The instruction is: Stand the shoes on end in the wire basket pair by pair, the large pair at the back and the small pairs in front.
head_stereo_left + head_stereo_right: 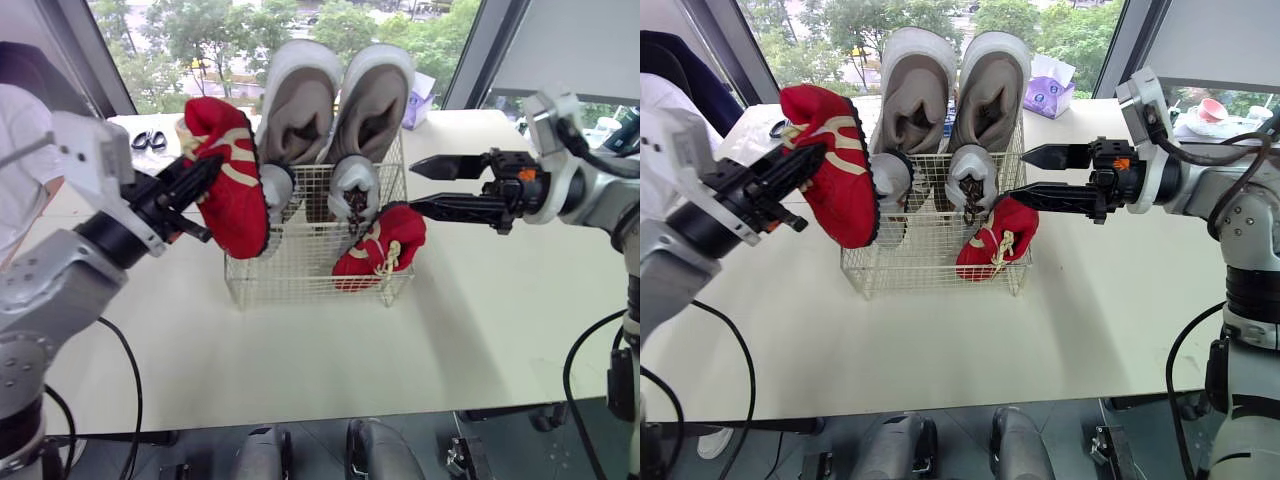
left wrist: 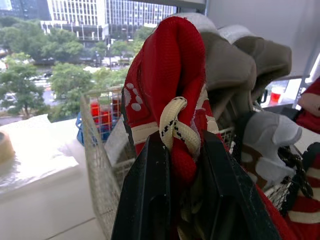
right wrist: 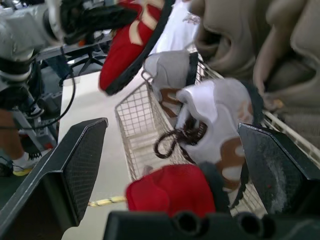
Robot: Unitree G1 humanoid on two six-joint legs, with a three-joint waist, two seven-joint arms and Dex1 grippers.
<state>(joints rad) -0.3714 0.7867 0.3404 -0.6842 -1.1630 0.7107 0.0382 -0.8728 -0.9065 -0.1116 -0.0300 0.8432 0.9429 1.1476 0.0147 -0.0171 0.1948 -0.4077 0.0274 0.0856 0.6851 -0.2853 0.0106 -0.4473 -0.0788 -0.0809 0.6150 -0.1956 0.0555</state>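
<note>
Two black fingers of the left gripper (image 1: 203, 172) are pinching a small red fabric shoe with cream laces (image 1: 237, 195) at its laced part, holding it upright in the air just above the front left corner of the white wire basket (image 1: 300, 275). Its partner, the other small red shoe (image 1: 385, 245), is leaning in the basket's front right corner. Behind it the pair of small grey-and-white trainers (image 1: 352, 185) is standing, and the pair of large beige-grey shoes (image 1: 300, 100) is rising on end at the back. The right gripper (image 1: 425, 187) is hovering just beside the basket's right side, its fingers spread wide and carrying nothing.

To my eye the held shoe is needing to travel inward over the rim first, then straight down into the free front left slot, so that its sole is not catching on the wire edge or knocking the grey trainer beside it. Room is lying open on the pale table (image 1: 480, 330) in front and to the left, while the basket's right side is being crowded by the open gripper
</note>
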